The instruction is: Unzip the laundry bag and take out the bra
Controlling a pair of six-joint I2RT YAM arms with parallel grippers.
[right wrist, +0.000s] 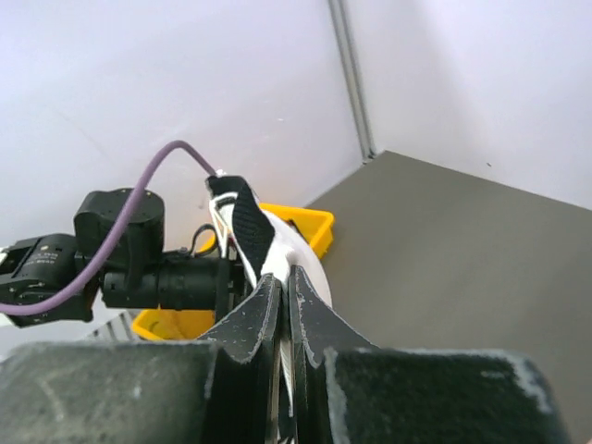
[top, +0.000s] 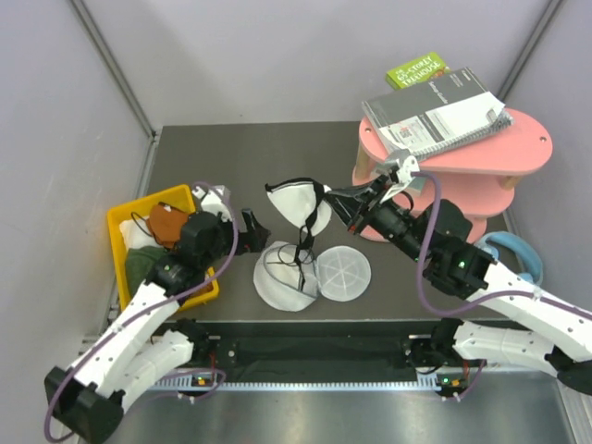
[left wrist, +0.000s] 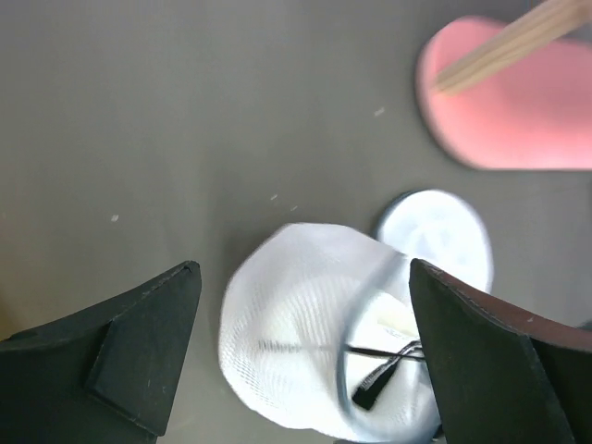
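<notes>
From above, the right gripper [top: 329,197] is closed on the bra [top: 298,205] and holds it in the air above the table [top: 203,157]. I judge this is meant to draw it up out of the bag [top: 280,277]. The bag lies unzipped on the table just below, folded out into two round halves side by side. Thin dark straps [top: 302,252] hang from the bra down to the bag, so the bra does not look fully free yet. The left gripper [top: 250,222] hovers beside the bag with its jaws spread and nothing in them, probably ready to take the bra from the right gripper. Counted: one bra, one bag, one yellow bin [top: 118,242] with cloths in it at the left, one pink stand [top: 518,157] carrying two books [top: 435,111], and one pair of headphones [top: 511,248].

In the left wrist view, the two fingers stand wide apart and the bag's domed half lies on the table between and below them, not touched. One dark strap end rests in its open mouth. The flat half lies just beyond, touching the dome, and the stand is well behind.

In the right wrist view, the two fingers [right wrist: 250,324] are pressed together on the bra's white cloth, whose dark edging rises above the tips. The bin and the left arm show behind.
</notes>
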